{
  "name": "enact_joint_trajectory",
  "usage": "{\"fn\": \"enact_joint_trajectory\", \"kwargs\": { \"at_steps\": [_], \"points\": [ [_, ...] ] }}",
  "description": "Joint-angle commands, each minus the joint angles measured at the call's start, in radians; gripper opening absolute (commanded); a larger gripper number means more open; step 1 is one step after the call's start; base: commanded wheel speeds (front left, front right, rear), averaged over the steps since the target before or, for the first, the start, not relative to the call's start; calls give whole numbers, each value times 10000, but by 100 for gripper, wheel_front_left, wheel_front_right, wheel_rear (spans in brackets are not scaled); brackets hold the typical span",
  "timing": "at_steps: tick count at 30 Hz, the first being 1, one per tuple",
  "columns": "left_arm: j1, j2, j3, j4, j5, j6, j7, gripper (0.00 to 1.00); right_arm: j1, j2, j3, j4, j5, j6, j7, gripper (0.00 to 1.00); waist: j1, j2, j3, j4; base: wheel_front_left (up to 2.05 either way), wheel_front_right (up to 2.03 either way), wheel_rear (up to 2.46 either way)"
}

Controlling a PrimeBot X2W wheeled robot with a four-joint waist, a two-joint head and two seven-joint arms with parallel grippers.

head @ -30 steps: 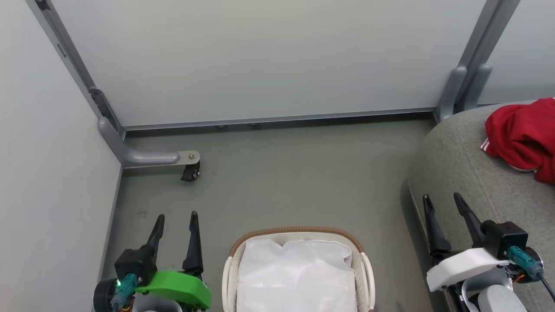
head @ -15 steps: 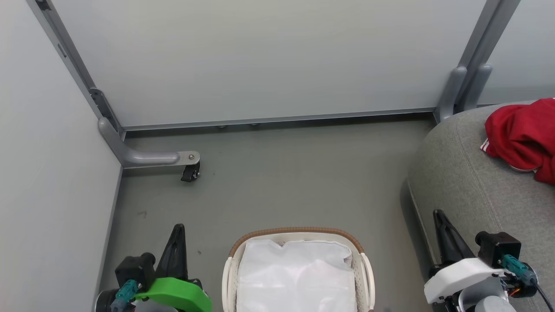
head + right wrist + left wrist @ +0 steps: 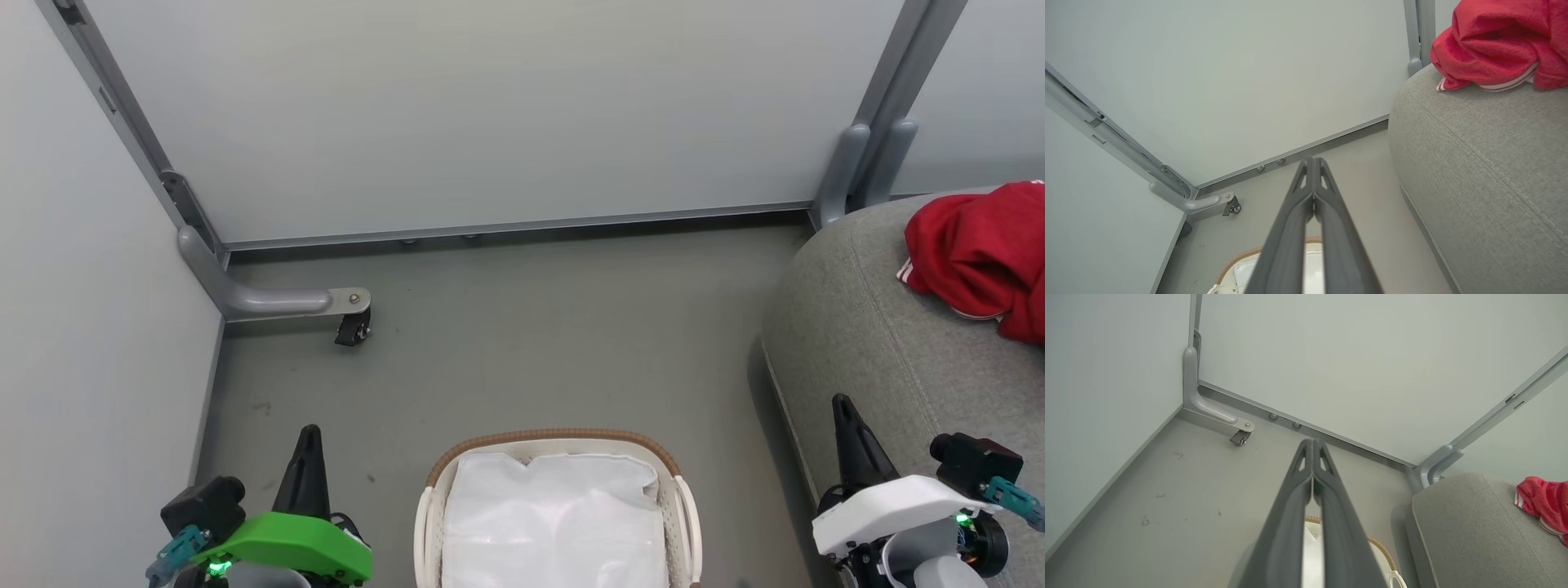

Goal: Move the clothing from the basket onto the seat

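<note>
The red clothing [image 3: 980, 257] lies bunched on the grey seat [image 3: 890, 351] at the right; it also appears as red clothing [image 3: 1498, 41] on the seat [image 3: 1486, 163] and as clothing [image 3: 1545, 502] on the seat [image 3: 1466, 535]. The white basket [image 3: 433, 490] with a brown rim stands on the floor at bottom centre, with just its white liner [image 3: 555, 523] visible inside. My left gripper [image 3: 309, 437] is shut and empty, left of the basket. My right gripper [image 3: 841, 408] is shut and empty, at the seat's near edge. Both wrist views show the fingers pressed together, left gripper [image 3: 1312, 444], right gripper [image 3: 1312, 161].
Pale partition walls close off the far side and the left, with a grey metal foot and castor [image 3: 351, 327] on the floor at left. A grey post [image 3: 865, 163] stands by the seat's far corner. Grey floor [image 3: 555, 343] lies between basket and wall.
Both grippers have shut, from wide open a second ago. Both have also dropped lower in the head view, and that view has shifted slightly.
</note>
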Motion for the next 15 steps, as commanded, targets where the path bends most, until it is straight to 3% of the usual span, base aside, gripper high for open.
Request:
{"fn": "enact_joint_trajectory", "kwargs": {
  "at_steps": [1,15],
  "points": [
    [-207,62,139,-222,-423,-59,90,0,-182,-66,-46,-208,449,-2,88,0,0,0,-2,-12,0,0,0],
    [-292,97,579,-401,-2369,-223,622,0,-229,-86,-154,-327,2579,-3,637,0,0,0,-14,-125,0,0,0]
  ]
}}
